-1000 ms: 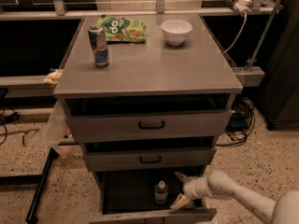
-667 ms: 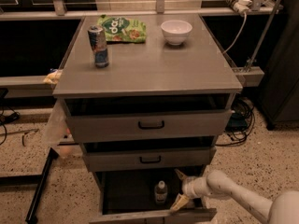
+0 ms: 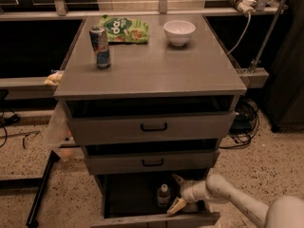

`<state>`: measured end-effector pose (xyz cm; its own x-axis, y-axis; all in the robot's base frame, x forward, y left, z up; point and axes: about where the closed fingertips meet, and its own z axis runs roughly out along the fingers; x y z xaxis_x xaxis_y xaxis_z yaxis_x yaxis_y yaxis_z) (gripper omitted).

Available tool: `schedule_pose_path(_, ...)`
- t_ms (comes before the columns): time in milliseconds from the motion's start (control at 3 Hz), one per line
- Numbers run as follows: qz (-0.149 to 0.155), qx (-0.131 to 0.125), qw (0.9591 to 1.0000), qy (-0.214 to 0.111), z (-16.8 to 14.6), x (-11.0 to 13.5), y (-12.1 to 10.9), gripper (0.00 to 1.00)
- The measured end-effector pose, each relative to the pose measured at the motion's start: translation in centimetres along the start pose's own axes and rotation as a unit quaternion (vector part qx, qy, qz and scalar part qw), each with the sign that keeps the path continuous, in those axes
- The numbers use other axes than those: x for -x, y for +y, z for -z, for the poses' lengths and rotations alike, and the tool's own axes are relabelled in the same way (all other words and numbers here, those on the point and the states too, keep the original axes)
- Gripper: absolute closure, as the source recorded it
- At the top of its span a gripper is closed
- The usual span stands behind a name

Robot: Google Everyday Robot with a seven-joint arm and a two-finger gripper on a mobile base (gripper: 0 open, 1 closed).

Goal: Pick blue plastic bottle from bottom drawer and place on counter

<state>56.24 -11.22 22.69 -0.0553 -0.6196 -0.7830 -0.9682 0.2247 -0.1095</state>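
Observation:
The blue plastic bottle (image 3: 164,194), clear with a white cap, stands upright on the dark floor of the open bottom drawer (image 3: 127,198). My gripper (image 3: 175,193) reaches into the drawer from the right, just right of the bottle. It is open, with one fingertip (image 3: 177,178) above and a yellowish one (image 3: 175,206) below. The bottle is beside the fingers, not held. The grey counter (image 3: 156,68) tops the cabinet.
On the counter stand a blue-and-silver drink can (image 3: 100,47), a green chip bag (image 3: 124,29) and a white bowl (image 3: 179,31). The two upper drawers (image 3: 153,127) are slightly open. Cables lie on the floor at right (image 3: 244,122). A clear plastic bag (image 3: 57,132) hangs at the cabinet's left.
My gripper has edged slightly left toward the bottle. Nothing else has moved.

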Motion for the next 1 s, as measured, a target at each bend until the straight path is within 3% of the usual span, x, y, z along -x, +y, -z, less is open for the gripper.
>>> schedule_pose_path(333,-0.01,0.015,0.9996,-0.019,-1.8,0.3,0.7,0.09)
schedule_pose_path(1000,-0.016,0.025,0.999,-0.034,-2.9,0.5,1.4,0.51)
